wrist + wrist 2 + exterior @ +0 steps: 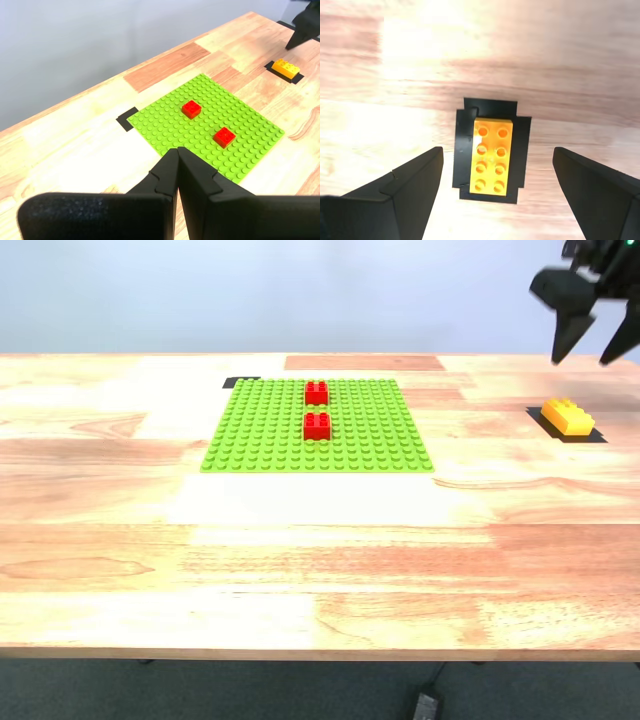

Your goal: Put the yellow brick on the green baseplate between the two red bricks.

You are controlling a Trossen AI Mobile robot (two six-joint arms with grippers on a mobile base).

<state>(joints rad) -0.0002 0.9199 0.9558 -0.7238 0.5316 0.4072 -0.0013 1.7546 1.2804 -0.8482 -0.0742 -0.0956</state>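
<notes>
We are seeing a pale wooden plank table [300,560], black tape patches [127,119] lying on it, and a blue-grey wall [270,290] standing behind.

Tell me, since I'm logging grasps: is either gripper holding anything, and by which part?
Nothing is held. My second gripper hangs open above the yellow brick, not touching it. My first gripper is shut on nothing.

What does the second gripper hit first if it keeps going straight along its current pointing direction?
Most likely the yellow brick: my second gripper is open and points down at it, jaws either side. Height above it is unclear.
</notes>
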